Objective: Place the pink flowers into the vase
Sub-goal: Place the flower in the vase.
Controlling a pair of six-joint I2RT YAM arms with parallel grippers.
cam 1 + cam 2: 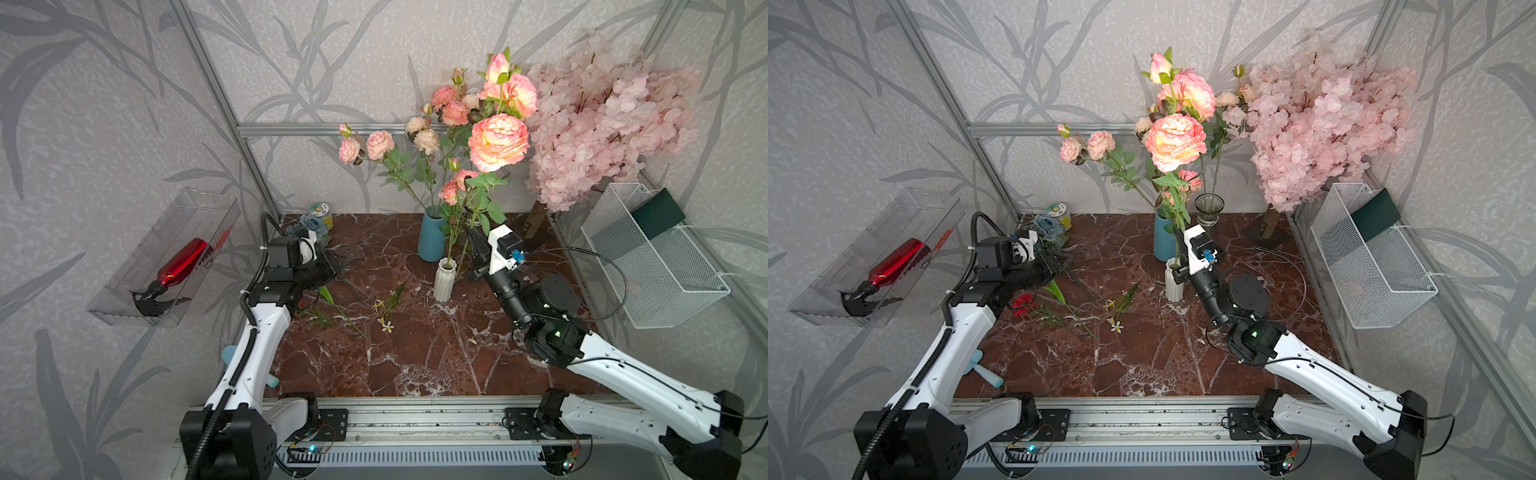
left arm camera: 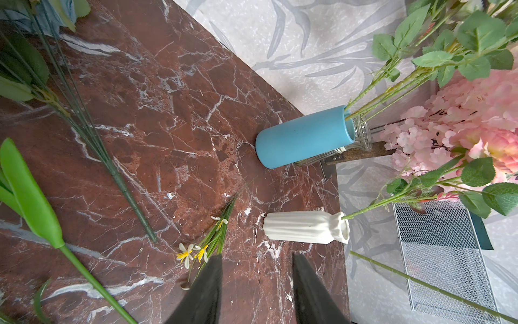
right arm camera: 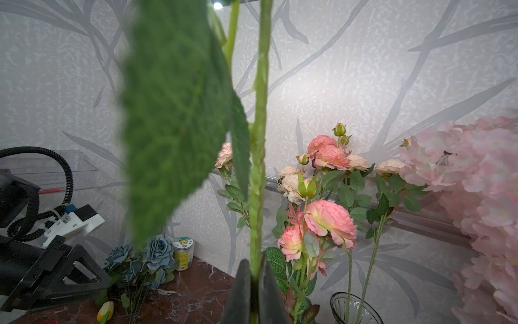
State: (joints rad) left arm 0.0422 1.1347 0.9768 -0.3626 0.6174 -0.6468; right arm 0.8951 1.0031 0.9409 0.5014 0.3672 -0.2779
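Note:
My right gripper (image 3: 254, 262) is shut on the green stem (image 3: 258, 140) of the pink flowers (image 1: 498, 141), held upright with a large salmon bloom on top. In both top views the gripper (image 1: 470, 230) (image 1: 1178, 235) stands just above a white ribbed vase (image 1: 445, 278). A smaller pink spray (image 1: 455, 187) stands in that vase. The held stem's lower end (image 2: 353, 253) appears just outside the vase's rim (image 2: 344, 238). More pink flowers fill a blue vase (image 1: 432, 239) and a glass vase (image 1: 1209, 208) behind. My left gripper (image 2: 256, 258) is open and empty over the left table.
A pale-pink blossom tree (image 1: 602, 116) and a white mesh basket (image 1: 656, 257) crowd the right side. Loose stems lie on the marble: small yellow-white flowers (image 1: 386, 309), red flowers (image 1: 1022, 302), blue-grey flowers (image 1: 307, 224). A jar (image 1: 322, 210) stands at the back.

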